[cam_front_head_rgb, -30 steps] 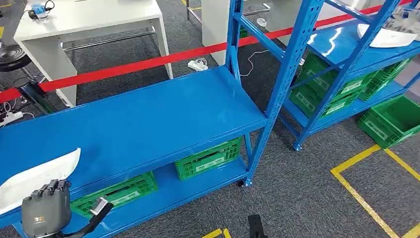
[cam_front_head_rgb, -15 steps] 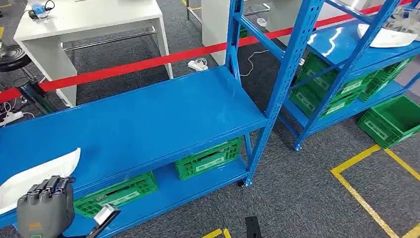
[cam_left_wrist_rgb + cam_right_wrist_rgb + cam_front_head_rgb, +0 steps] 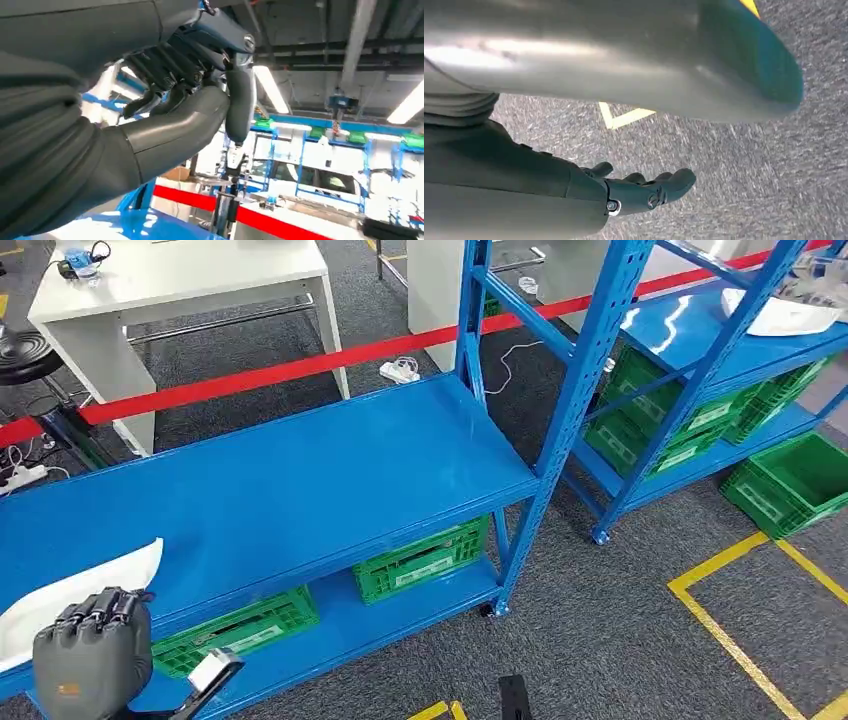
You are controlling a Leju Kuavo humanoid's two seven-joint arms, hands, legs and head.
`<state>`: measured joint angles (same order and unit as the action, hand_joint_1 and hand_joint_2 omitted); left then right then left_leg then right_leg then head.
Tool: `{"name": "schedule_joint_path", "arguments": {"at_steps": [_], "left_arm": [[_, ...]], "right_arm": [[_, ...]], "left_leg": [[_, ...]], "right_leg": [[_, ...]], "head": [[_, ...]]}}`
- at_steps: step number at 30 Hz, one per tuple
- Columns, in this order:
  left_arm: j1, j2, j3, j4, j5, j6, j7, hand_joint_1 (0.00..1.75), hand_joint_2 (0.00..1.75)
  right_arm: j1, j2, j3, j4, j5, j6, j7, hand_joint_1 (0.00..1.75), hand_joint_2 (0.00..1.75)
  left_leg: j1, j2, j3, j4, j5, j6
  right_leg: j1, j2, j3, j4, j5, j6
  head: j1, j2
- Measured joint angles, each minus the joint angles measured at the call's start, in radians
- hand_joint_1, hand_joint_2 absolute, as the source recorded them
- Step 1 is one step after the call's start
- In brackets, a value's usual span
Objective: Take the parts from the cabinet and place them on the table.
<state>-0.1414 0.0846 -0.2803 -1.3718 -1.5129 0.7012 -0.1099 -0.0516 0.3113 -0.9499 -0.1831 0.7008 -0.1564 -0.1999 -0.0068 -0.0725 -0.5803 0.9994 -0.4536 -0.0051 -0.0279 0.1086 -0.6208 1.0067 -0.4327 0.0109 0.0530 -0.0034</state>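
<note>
Here my left robot hand (image 3: 92, 655) sits low in front of the blue metal shelving rack (image 3: 300, 490), its dark fingers curled but holding nothing; in the left wrist view there is nothing between thumb and fingers, so I judge that I have no grip on any part. The empty hand is in front of the shelf edge. Just beyond my knuckles a white curved plastic panel (image 3: 70, 600) lies on the middle shelf, a part waiting its turn. My right robot hand (image 3: 644, 190) hangs at my side over the grey carpet, fingers loosely apart and holding nothing, kept out of the way. Green slatted plastic crates (image 3: 420, 558) sit on the bottom shelf. Past the red barrier tape (image 3: 300, 365) stands the white tabletop (image 3: 180, 275), well apart from me, which I take as the drop-off; getting there means going around the rack
</note>
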Motion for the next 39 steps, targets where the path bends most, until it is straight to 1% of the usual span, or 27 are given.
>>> {"name": "schedule_joint_path", "arguments": {"at_steps": [2, 4, 6, 7, 8, 13, 19, 20, 21, 22, 23, 27, 30, 32, 39], "left_arm": [[-0.003, -0.031, 0.036, 0.005, 0.008, 0.000, -0.033, 1.75, 1.75], [-0.004, -0.076, 0.083, 0.004, 0.012, 0.000, -0.090, 1.75, 1.75], [0.004, -0.122, 0.139, -0.009, 0.036, 0.000, -0.147, 1.75, 1.75], [0.010, -0.146, 0.174, -0.024, 0.045, 0.000, -0.165, 1.75, 1.75], [0.012, -0.160, 0.198, -0.031, 0.048, 0.000, -0.171, 1.75, 1.75], [0.012, -0.160, 0.198, -0.031, 0.048, 0.000, -0.171, 1.75, 1.75], [0.016, -0.184, 0.234, -0.039, 0.053, 0.000, -0.177, 1.75, 1.75], [0.021, -0.199, 0.254, -0.047, 0.057, 0.000, -0.195, 0.00, 1.75], [0.049, -0.242, 0.309, -0.080, 0.083, 0.000, -0.275, 0.00, 1.75], [0.086, -0.281, 0.375, -0.103, 0.084, 0.000, -0.305, 0.00, 1.75], [0.135, -0.310, 0.411, -0.151, 0.096, 0.000, -0.322, 0.00, 0.00], [0.126, -0.312, 0.415, -0.135, 0.085, 0.000, -0.321, 0.00, 0.00], [0.107, -0.311, 0.403, -0.103, 0.074, 0.000, -0.291, 0.00, 0.00], [0.099, -0.311, 0.391, -0.084, 0.073, 0.000, -0.282, 0.00, 0.00], [0.085, -0.311, 0.376, -0.055, 0.073, 0.000, -0.278, 0.00, 0.00]], "right_arm": [[0.000, -0.011, 0.000, 0.000, 0.000, -0.006, 0.001, 0.00, 0.00], [0.000, -0.024, -0.001, 0.000, -0.003, -0.013, -0.001, 0.00, 0.00], [-0.001, -0.036, -0.005, 0.000, 0.000, -0.003, -0.011, 0.00, 0.00], [-0.001, -0.041, -0.006, 0.000, 0.002, -0.002, -0.016, 0.00, 0.00], [-0.001, -0.045, -0.006, 0.000, 0.002, 0.000, -0.016, 0.00, 0.00], [-0.001, -0.045, -0.006, 0.000, 0.002, 0.000, -0.016, 0.00, 0.00], [-0.002, -0.050, -0.007, 0.000, 0.003, 0.004, -0.016, 0.00, 0.00], [-0.002, -0.053, -0.008, 0.000, 0.022, 0.010, -0.015, 0.00, 0.00], [-0.001, -0.062, 0.013, 0.000, 0.069, 0.022, -0.021, 0.00, 0.00], [-0.002, -0.077, 0.066, 0.000, 0.068, 0.032, -0.039, 0.00, 0.00], [-0.005, -0.108, 0.118, 0.000, 0.083, 0.049, -0.055, 0.00, 0.00], [-0.013, -0.124, 0.141, -0.001, 0.089, 0.050, -0.050, 0.00, 0.00], [-0.015, -0.129, 0.152, -0.001, 0.100, 0.057, -0.035, 0.00, 0.00], [-0.018, -0.130, 0.155, -0.001, 0.104, 0.058, -0.031, 0.00, 0.00], [-0.018, -0.133, 0.164, -0.001, 0.104, 0.060, -0.031, 0.00, 0.00]], "left_leg": [[0.000, 0.000, 0.000, 0.000, 0.000, 0.000], [0.000, 0.000, 0.000, 0.000, 0.000, 0.000], [0.000, 0.000, 0.000, 0.000, 0.000, 0.000], [0.000, 0.000, 0.000, 0.000, 0.000, 0.000], [0.000, 0.000, 0.000, 0.000, 0.000, 0.000], [0.000, 0.000, 0.000, 0.000, 0.000, 0.000], [0.000, 0.000, 0.000, 0.000, 0.000, 0.000], [0.000, 0.000, 0.000, 0.000, -0.001, 0.000], [0.000, 0.000, 0.000, 0.000, -0.001, 0.000], [0.000, 0.001, 0.000, 0.000, -0.002, -0.001], [0.000, -0.004, 0.000, 0.000, -0.001, 0.001], [0.000, -0.003, 0.001, 0.000, -0.001, 0.001], [0.000, -0.003, 0.001, 0.000, -0.001, 0.000], [0.000, -0.003, 0.001, 0.000, -0.001, 0.000], [0.000, -0.003, 0.001, 0.000, -0.001, 0.000]], "right_leg": [[0.000, 0.000, 0.000, 0.000, 0.000, 0.000], [0.000, 0.000, 0.000, 0.000, 0.000, 0.000], [0.000, 0.000, 0.000, 0.000, 0.000, 0.000], [0.000, 0.000, 0.000, 0.000, 0.000, 0.000], [0.000, 0.000, 0.000, 0.000, 0.000, 0.000], [0.000, 0.000, 0.000, 0.000, 0.000, 0.000], [0.000, 0.000, 0.000, 0.000, 0.000, 0.000], [0.000, 0.000, 0.000, 0.000, 0.000, 0.000], [0.000, 0.000, 0.000, 0.000, 0.000, 0.000], [0.000, 0.001, 0.000, 0.000, 0.000, 0.000], [0.000, -0.003, 0.001, 0.000, -0.002, 0.002], [0.000, -0.003, 0.002, 0.000, -0.002, 0.002], [0.000, -0.003, 0.002, 0.000, -0.002, 0.002], [0.000, -0.003, 0.002, 0.000, -0.002, 0.002], [0.000, -0.003, 0.001, 0.000, -0.002, 0.002]], "head": [[0.000, 0.000], [0.000, 0.000], [0.000, 0.000], [0.000, 0.000], [0.000, 0.000], [0.000, 0.000], [0.000, 0.000], [0.000, 0.000], [0.000, 0.000], [0.000, 0.000], [0.000, 0.000], [0.000, 0.000], [0.000, 0.000], [0.000, 0.000], [0.000, 0.000]]}}
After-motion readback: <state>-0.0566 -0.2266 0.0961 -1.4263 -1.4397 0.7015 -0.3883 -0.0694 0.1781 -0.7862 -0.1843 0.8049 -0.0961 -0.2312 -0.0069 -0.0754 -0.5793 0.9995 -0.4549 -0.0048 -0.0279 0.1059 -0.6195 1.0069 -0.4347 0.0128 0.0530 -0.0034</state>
